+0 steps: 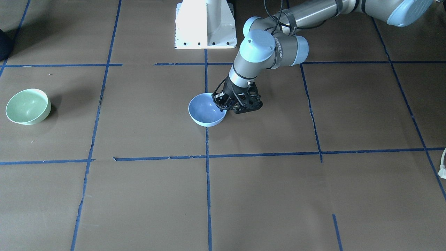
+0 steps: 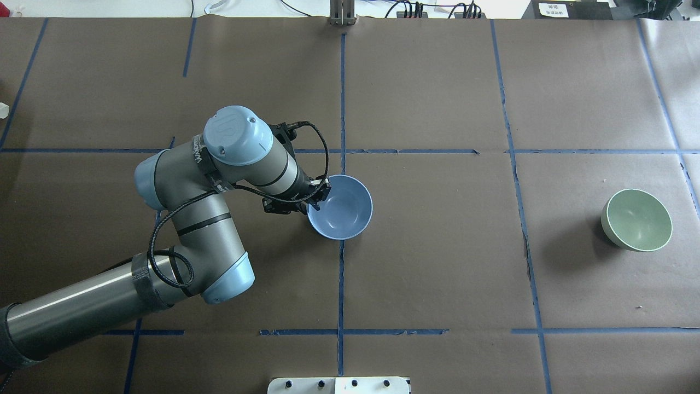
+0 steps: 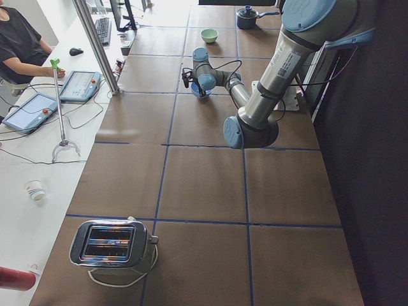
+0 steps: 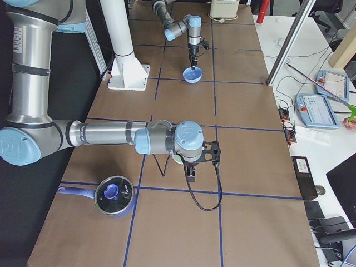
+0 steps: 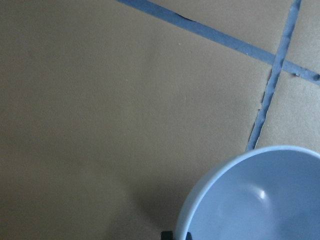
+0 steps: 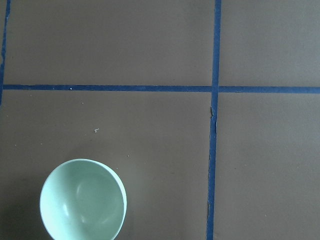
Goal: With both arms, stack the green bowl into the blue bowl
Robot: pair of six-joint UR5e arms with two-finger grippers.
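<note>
The left arm (image 2: 208, 219) comes in from the left and bends over the brown desk (image 2: 437, 262). It is silver with light blue caps. A black band on it has white writing, but the letters are too small to read. The round cap on top has a mark on it that I cannot read either.

At the end of this arm is the left pincer (image 2: 316, 196). It points down at the edge of the blue bowl (image 2: 342, 210). One finger is inside the edge and one is outside. In the left wrist view the black fingertips (image 5: 167, 234) are close together with the edge between them, and the pincer is opening to let go of the blue bowl.

The blue bowl is near the middle of the desk, right side up, over a blue tape line (image 2: 340, 273).

Far to the right is the green bowl (image 2: 637, 219). It sits right side up on the desk, alone and well apart from the blue bowl. Nothing touches it.

The right arm (image 4: 111, 133) shows only in the side view, reaching out above where the green bowl sits. The right pincer (image 4: 190, 171) points down there. Its fingers are wide apart.
</note>
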